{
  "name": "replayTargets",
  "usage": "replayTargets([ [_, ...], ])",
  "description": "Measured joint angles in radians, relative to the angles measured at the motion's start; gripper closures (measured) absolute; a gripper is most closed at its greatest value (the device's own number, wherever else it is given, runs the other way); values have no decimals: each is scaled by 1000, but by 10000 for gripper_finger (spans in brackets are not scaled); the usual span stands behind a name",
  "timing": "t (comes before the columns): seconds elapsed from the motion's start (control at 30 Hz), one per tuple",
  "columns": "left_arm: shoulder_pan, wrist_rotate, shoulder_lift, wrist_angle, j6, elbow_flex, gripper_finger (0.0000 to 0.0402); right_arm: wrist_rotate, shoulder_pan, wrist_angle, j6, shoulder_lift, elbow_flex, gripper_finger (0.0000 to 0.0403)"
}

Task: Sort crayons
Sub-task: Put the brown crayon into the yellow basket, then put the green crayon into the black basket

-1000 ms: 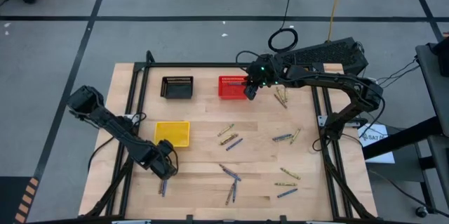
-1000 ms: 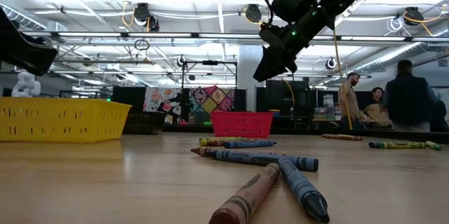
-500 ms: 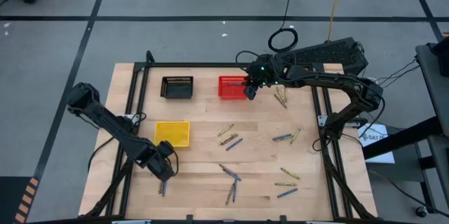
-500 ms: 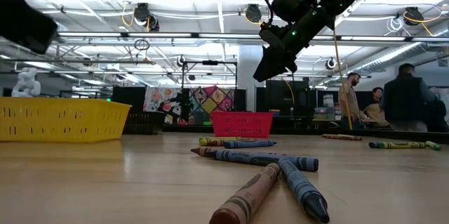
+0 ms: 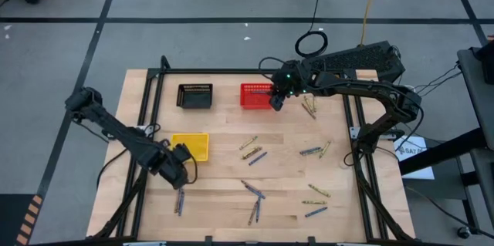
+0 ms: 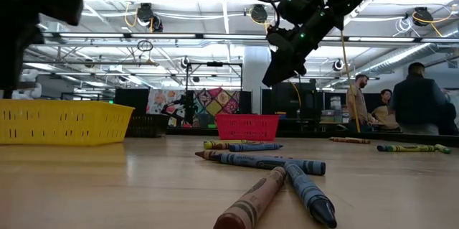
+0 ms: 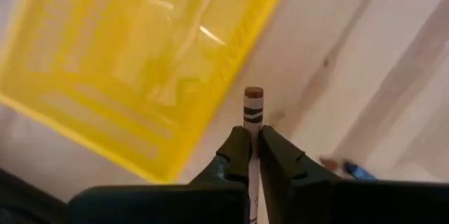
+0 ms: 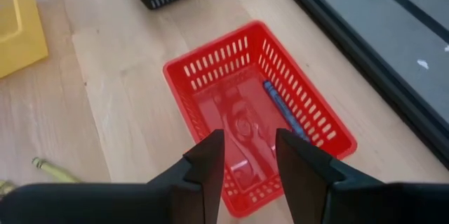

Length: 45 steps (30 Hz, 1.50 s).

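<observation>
Right, across the wooden surface (image 5: 224, 180) the loose crayons (image 5: 255, 192) lie scattered over the centre and right of the overhead picture, a few more at lower left. Up top, the right gripper (image 5: 275, 101) hangs with its fingers spread at the right edge of the red basket (image 5: 253, 96), a blue crayon already inside. Lower left, the left gripper (image 5: 179, 170) is pinching a brown crayon (image 7: 253, 104), the stick running straight out along its fingers. The yellow basket (image 5: 190, 146) sits just beside it, a touch toward the top of the frame: I'd say that short hop is the next move.
</observation>
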Motion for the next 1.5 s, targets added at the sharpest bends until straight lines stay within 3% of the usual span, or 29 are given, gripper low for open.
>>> replayTargets([
  [0.5,317,-60,-21,2,562,0,394,0,0,-29,0,0,0,287],
  [0.77,398,71,-21,163,768,-24,388,0,0,-29,0,0,0,287],
  [1.3,410,92,23,192,844,-34,330,-2,0,-29,0,0,0,287],
  [1.5,409,91,23,188,819,-34,320,-167,11,-2,1,0,0,287],
])
